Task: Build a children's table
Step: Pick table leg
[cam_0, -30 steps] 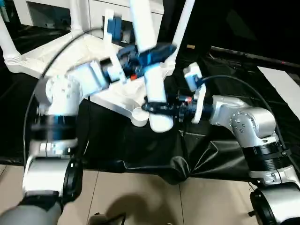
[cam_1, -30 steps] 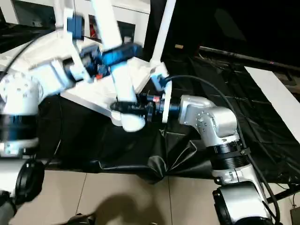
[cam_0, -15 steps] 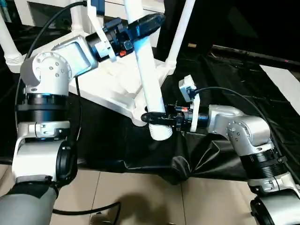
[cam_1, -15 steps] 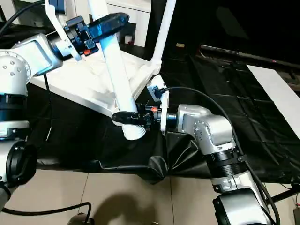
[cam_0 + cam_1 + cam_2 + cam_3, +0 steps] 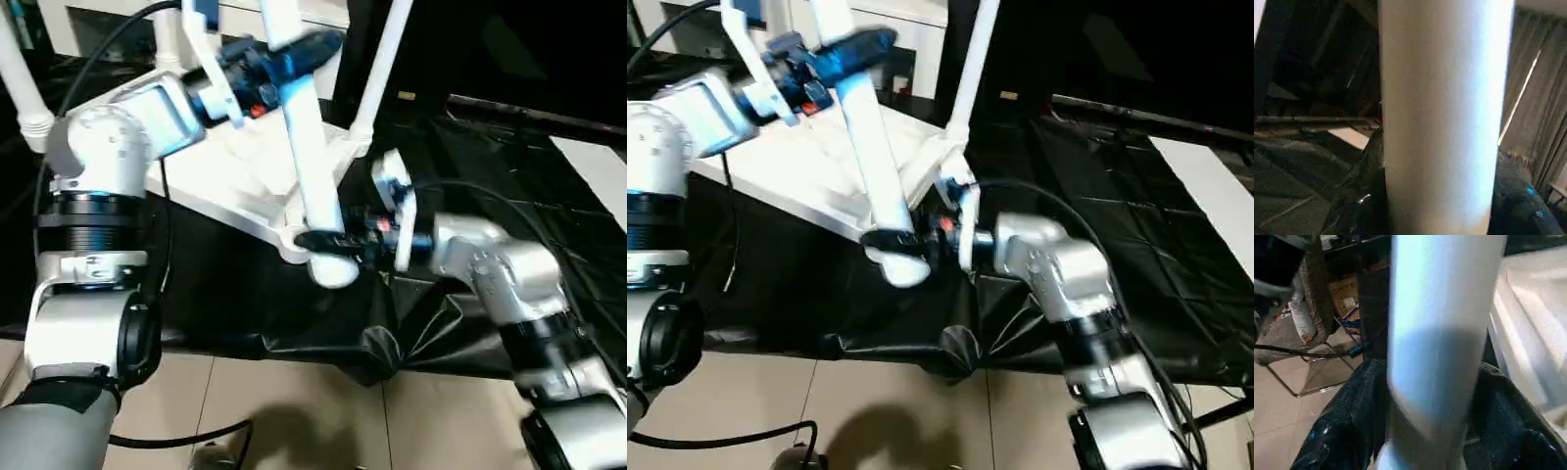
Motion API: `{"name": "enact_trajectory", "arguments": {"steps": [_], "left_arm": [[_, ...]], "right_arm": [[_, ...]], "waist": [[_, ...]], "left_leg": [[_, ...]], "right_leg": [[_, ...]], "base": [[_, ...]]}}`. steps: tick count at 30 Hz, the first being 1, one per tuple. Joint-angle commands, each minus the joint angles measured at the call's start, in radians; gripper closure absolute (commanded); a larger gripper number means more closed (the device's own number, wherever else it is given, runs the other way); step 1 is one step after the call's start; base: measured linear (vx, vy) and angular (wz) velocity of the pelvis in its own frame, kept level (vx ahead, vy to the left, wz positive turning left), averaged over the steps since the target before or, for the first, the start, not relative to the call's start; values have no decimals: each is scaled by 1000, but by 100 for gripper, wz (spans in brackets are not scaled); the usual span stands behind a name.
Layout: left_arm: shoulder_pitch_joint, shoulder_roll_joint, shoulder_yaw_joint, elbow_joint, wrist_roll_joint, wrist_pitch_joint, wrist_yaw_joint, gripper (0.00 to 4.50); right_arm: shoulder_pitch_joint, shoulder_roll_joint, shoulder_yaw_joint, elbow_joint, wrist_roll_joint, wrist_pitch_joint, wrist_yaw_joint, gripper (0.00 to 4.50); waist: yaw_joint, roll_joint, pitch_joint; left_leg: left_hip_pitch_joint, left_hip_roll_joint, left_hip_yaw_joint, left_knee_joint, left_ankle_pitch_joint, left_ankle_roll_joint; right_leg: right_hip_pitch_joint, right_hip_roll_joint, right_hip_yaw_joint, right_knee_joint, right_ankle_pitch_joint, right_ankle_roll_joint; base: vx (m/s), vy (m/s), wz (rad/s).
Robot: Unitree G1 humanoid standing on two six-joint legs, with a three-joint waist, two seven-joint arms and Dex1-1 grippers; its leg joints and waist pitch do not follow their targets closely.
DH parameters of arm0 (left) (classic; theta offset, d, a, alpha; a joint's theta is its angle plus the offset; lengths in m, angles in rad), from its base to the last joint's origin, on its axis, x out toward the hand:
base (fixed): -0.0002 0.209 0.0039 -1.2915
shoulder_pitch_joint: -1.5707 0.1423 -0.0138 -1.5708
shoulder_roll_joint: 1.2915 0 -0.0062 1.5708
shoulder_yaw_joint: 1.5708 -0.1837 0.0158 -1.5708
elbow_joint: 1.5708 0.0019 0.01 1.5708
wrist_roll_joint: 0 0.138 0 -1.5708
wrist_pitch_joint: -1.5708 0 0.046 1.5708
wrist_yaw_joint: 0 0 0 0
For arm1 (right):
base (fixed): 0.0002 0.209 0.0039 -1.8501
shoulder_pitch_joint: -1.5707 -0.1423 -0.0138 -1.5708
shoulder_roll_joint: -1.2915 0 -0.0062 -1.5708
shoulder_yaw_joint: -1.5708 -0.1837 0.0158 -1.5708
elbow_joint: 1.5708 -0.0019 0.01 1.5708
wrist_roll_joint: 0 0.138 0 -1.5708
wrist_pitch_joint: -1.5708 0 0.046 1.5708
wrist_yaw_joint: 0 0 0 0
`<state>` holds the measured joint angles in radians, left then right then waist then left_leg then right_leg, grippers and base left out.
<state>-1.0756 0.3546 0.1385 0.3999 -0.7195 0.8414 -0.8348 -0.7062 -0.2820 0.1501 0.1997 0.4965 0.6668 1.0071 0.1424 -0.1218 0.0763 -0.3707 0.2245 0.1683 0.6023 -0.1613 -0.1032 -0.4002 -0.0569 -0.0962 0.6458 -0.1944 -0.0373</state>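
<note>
left eye view: we see left gripper (image 5: 306, 51) and right gripper (image 5: 328, 241) both clamped on one leg (image 5: 312, 166) by tabletop (image 5: 220, 181).

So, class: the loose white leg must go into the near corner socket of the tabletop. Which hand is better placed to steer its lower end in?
Right. The right hand grips the tube leg near its lower end, beside the tabletop's near corner socket; the left hand holds it much higher.
</note>
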Motion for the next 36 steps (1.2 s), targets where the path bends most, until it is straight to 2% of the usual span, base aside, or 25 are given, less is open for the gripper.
{"name": "enact_trajectory", "arguments": {"steps": [1,2,3,8,11,19,20,23,24,26,28,30,34,36], "left_arm": [[-38,4,-21,-10,16,-17,-11,278],[-39,4,-21,-11,17,-17,-10,278],[-39,7,-28,-14,21,-17,-19,280],[-44,7,-37,-12,30,-24,-35,280],[-48,7,-38,-6,35,-26,-47,280],[-42,9,-58,-22,35,-15,-81,280],[-42,9,-59,-22,37,-13,-87,280],[-42,9,-60,-22,38,-10,-93,280],[-42,9,-60,-22,38,-10,-93,280],[-43,8,-61,-22,39,-9,-95,280],[-44,6,-61,-21,40,-8,-98,280],[-45,6,-62,-20,40,-8,-99,280],[-49,3,-60,-14,38,-7,-102,280],[-49,0,-67,-10,70,-39,-76,280]], "right_arm": [[-14,-23,3,7,-16,-8,15,143],[-18,-27,9,6,-16,-7,25,143],[-23,-31,16,8,-21,-9,33,143],[-37,-40,44,29,-53,-24,51,143],[-40,-40,57,39,-63,-29,54,143],[-49,-12,58,77,-86,-44,40,143],[-53,-10,55,85,-82,-43,40,171],[-58,-4,48,95,-74,-41,44,184],[-58,-4,48,95,-74,-41,44,213],[-58,-1,46,95,-72,-39,48,221],[-56,3,44,94,-68,-38,53,229],[-55,6,42,95,-67,-37,56,257],[-51,10,34,99,-57,-42,70,263],[-52,12,29,104,-55,-44,72,264]], "waist": [[-4,29,-84],[-3,33,-84],[-3,29,-84],[-4,25,-84],[-4,26,-83],[-3,32,-84],[-3,31,-84],[-4,34,-85],[-5,34,-84],[-4,38,-84],[-4,36,-84],[-4,36,-85],[-3,37,-86],[-3,38,-85]], "left_leg": [[16,15,-1,-64,-164,-73],[15,15,-2,-64,-154,-71],[13,14,-2,-63,-149,-70],[12,14,-1,-63,-143,-68],[13,13,0,-62,-148,-67],[13,13,-1,-63,-152,-71],[14,14,-1,-63,-152,-71],[14,15,-2,-63,-154,-72],[14,15,-1,-63,-156,-71],[16,15,-2,-64,-162,-73],[15,15,-2,-64,-165,-74],[15,15,-2,-64,-164,-75],[15,15,-2,-63,-160,-73],[15,15,-2,-64,-162,-73]], "right_leg": [[63,-84,61,-77,-137,-136],[64,-84,61,-75,-122,-137],[65,-84,60,-73,-119,-137],[64,-85,61,-75,-125,-134],[63,-86,62,-78,-150,-131],[63,-85,61,-75,-129,-142],[63,-85,61,-74,-128,-143],[63,-85,61,-73,-116,-147],[63,-84,61,-73,-116,-147],[62,-85,60,-74,-121,-149],[63,-85,61,-74,-123,-149],[63,-85,61,-74,-120,-150],[64,-85,61,-72,-100,-158],[64,-85,61,-71,-95,-161]], "base": [[0,0,0],[0,0,0],[0,0,0],[0,0,0],[0,0,0],[0,0,0],[0,0,0],[0,0,0],[0,0,0],[0,0,0],[0,0,0],[0,0,0],[0,0,0],[0,0,0]]}}
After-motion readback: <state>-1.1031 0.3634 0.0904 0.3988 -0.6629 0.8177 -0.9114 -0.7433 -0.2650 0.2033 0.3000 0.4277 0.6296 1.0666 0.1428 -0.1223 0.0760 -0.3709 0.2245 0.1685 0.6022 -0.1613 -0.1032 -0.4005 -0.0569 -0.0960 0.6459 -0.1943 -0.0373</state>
